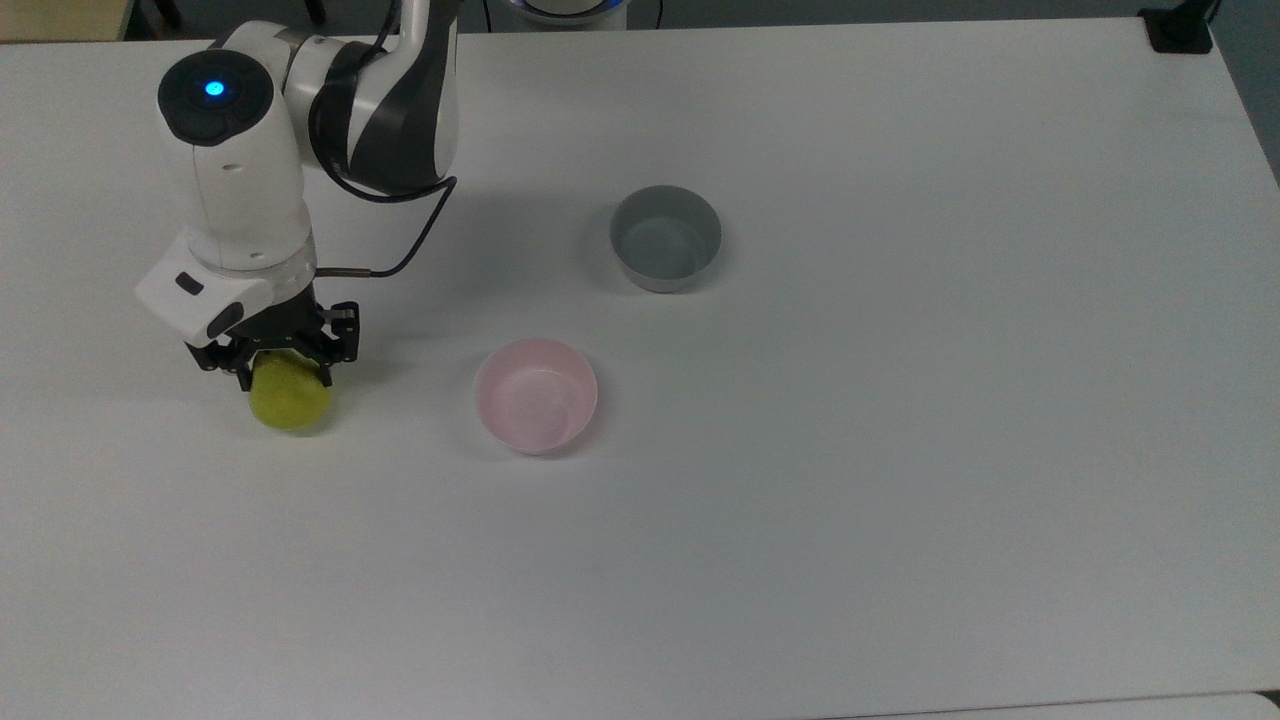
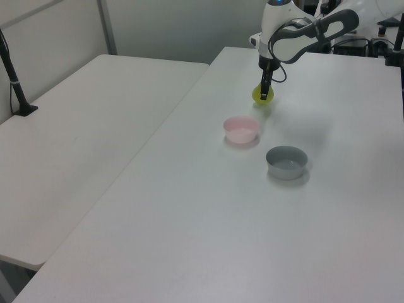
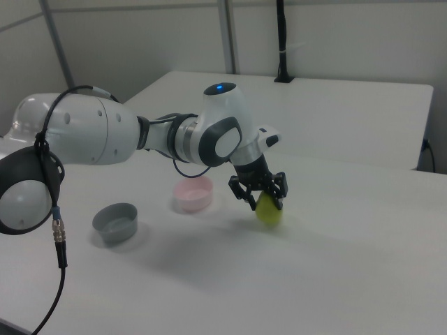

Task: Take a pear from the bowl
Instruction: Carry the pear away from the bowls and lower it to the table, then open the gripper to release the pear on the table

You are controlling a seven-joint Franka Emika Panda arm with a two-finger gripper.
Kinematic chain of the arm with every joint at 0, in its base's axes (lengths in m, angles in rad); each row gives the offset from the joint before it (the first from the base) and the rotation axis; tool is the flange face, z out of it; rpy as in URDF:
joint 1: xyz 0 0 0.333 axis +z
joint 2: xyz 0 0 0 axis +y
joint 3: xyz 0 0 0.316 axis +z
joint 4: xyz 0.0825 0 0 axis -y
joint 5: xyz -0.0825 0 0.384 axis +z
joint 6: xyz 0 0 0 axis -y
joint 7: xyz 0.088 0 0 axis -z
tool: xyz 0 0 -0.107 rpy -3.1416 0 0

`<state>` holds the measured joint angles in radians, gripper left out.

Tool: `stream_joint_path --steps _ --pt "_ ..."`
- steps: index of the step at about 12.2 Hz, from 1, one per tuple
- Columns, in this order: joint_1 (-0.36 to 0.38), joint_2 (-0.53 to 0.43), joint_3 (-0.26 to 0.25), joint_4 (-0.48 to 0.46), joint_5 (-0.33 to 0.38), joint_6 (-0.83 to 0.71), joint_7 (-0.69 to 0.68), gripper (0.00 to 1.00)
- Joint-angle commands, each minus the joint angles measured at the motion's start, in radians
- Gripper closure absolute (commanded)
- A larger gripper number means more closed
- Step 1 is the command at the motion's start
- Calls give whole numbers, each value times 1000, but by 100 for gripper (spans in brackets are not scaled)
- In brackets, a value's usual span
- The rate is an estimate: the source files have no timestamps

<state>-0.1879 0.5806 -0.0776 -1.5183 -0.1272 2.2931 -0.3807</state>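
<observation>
The gripper (image 1: 285, 372) is pinching the pear (image 1: 290, 400) from above, its black fingers clamped on the upper part of the fruit, low over the table (image 1: 900, 500) near the top view's left edge. The pear looks to be at or just off the surface; I cannot tell which. The bowl (image 1: 536, 395) sits empty nearer the middle, apart from the pear, with a grey bowl (image 1: 666, 238) beyond it toward the far edge. The risk I see is the grip itself: the pear is rounded, smooth-skinned and tapers upward, so fingers closed high on it could slide off, and the fruit would then roll across the flat, slick white top. Pressing it down against the table could also bruise it or twist it in the fingers. Both bowls look like thin, light plastic with matte walls, easily nudged if the arm swings back past them.
</observation>
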Motion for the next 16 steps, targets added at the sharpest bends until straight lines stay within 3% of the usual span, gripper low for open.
stream_joint_path --steps 1,3,6,11,16 --pt "4 15 -2 12 9 45 -4 44" --pt "4 13 -2 12 9 45 19 21" --pt "5 12 -2 13 6 45 43 1" --pt "11 -59 1 15 6 29 113 0" --pt "161 -230 12 12 1 -306 320 0"
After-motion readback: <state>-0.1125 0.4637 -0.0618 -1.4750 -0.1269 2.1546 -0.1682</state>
